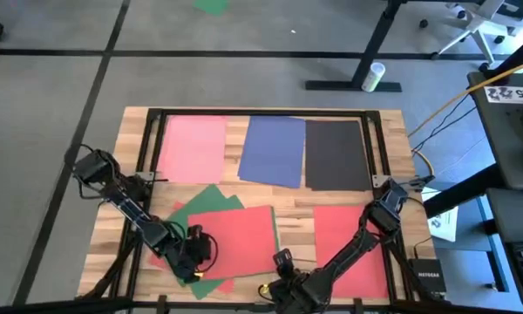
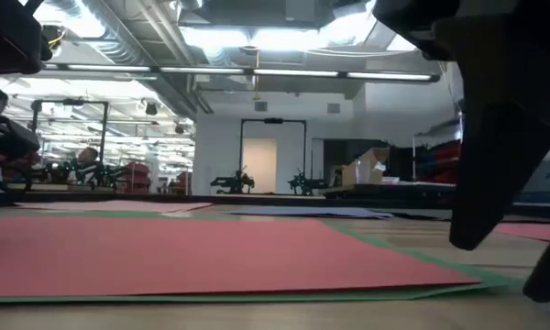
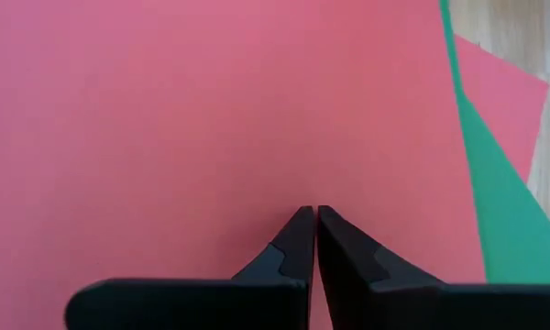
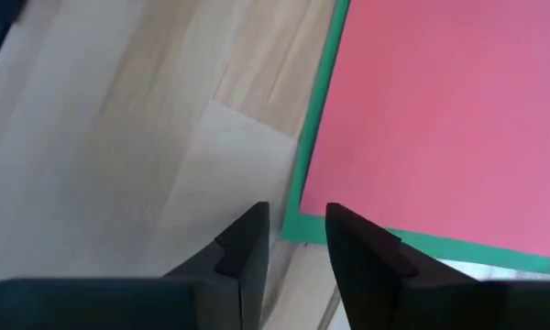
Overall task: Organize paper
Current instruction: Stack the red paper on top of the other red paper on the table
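A pink sheet (image 1: 192,146), a blue sheet (image 1: 273,148) and a black sheet (image 1: 336,154) lie flat side by side along the table's far half. At the near left, a red sheet (image 1: 235,240) lies on top of green sheets (image 1: 211,199). Another red sheet (image 1: 353,240) lies at the near right. My left gripper (image 3: 313,215) is shut, its tips over the near-left part of the stacked red sheet (image 3: 211,110). My right gripper (image 4: 298,225) is open by a small gap, low over the wood at the green sheet's near right corner (image 4: 298,229). My left gripper's shut fingertips (image 3: 302,225) point slanting down at the red sheet's face, away from its edges. I cannot tell whether they touch it. My right gripper's fingers stand either side of the green corner, and I cannot tell whether they touch it.
A black frame (image 1: 148,131) runs along the table's edges. A small white printed sheet (image 1: 443,222) lies off the table's right side, and a black box sits on the table's near right corner. Bare wood (image 1: 296,222) shows between the two red sheets.
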Robot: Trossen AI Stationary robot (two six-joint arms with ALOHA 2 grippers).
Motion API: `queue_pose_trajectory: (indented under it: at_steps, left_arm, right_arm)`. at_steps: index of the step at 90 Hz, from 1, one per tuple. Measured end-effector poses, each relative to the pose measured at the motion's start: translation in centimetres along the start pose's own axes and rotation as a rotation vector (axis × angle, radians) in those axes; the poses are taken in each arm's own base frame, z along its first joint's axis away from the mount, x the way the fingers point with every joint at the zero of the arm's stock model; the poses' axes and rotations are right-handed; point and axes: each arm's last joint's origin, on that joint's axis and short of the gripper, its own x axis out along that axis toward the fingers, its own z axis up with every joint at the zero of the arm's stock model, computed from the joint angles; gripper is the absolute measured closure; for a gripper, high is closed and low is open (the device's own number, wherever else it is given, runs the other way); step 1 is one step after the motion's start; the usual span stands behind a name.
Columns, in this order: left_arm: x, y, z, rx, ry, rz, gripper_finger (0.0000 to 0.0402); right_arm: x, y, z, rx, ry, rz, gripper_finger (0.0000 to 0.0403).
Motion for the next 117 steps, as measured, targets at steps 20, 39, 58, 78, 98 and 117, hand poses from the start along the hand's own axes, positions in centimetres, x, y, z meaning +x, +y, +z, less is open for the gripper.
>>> queue_pose_trajectory:
  at_steps: [20,39,58,78,98,117]
  left_arm:
    - [0.0,0.0,0.0,0.000,0.001,0.000,0.0402]
    - [0.0,0.0,0.0,0.001,0.001,0.001,0.0402]
    - [0.0,0.0,0.0,0.001,0.001,0.001,0.0402]
    - [0.0,0.0,0.0,0.003,0.002,0.001,0.0402]
    - [0.0,0.0,0.0,0.004,0.002,0.001,0.0402]
    - [0.0,0.0,0.0,0.004,0.002,0.001,0.0402]
  right_arm:
    - [0.0,0.0,0.0,0.000,0.000,-0.004,0.0302]
    - [-1.1,-0.6,0.5,-0.003,-0.007,-0.056,0.0302]
    - [0.1,-1.1,0.0,0.000,0.042,-0.033,0.0302]
    - [0.7,-0.9,-0.2,-0.002,0.033,-0.011,0.0302]
    - [0.8,-0.7,-0.3,-0.006,0.039,0.005,0.0302]
    - [0.8,-0.6,-0.3,-0.024,0.034,0.030,0.0302]
